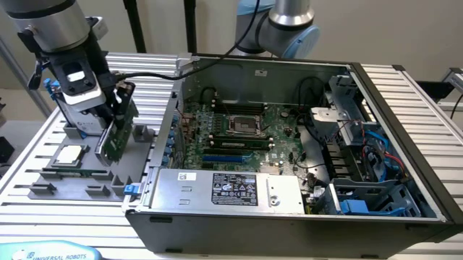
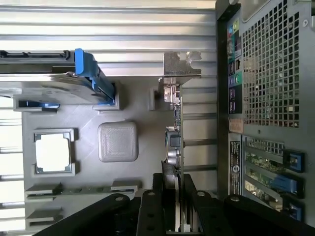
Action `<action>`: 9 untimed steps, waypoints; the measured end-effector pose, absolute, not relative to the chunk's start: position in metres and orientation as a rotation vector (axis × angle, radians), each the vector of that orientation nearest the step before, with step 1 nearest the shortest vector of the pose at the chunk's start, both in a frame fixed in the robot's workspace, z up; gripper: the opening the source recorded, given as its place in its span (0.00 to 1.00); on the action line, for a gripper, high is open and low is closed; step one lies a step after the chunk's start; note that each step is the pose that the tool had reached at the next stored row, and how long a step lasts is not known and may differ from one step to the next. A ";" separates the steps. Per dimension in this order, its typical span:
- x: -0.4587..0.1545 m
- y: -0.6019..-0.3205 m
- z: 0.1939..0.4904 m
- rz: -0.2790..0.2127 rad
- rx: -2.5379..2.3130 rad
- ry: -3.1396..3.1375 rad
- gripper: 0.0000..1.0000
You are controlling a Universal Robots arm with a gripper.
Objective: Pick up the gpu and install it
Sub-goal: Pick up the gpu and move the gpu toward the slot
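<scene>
Your arm (image 1: 58,24) stands at the exterior view's left with its wrist pointing down over the gray tray (image 1: 72,185). The tray lies on the bench (image 1: 43,216) just beside the open computer case (image 1: 426,135). Your claw (image 1: 114,111) is clamped on the gpu (image 1: 116,138), with a finger on each face of the card near its upper end. The card hangs tilted over the tray, outside the case's wall. Its lower end is close to the tray, and you cannot tell whether they touch. In the wrist view the claw (image 2: 173,201) grips the gpu (image 2: 175,132) edge-on, with the silver bracket (image 2: 181,66) at the far end from the fingers. There the card sits between the tray's square pad (image 2: 117,141) and the case's rear panel (image 2: 266,73). The processor chip (image 2: 53,152) rests in its pocket, near the hard drive (image 2: 44,86) with its blue rails.
</scene>
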State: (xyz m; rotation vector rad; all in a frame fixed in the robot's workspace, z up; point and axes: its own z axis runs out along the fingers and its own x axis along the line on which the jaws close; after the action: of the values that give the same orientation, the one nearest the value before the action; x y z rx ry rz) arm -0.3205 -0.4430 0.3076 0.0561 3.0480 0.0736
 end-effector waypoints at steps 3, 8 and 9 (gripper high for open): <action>-0.318 -0.443 0.321 0.074 0.044 3.050 0.27; -0.307 -0.443 0.344 0.078 0.026 3.053 0.27; -0.305 -0.443 0.348 0.079 0.023 3.054 0.27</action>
State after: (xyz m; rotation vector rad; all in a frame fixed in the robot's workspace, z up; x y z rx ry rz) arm -0.3046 -0.4429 0.3482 0.0227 3.0537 0.0787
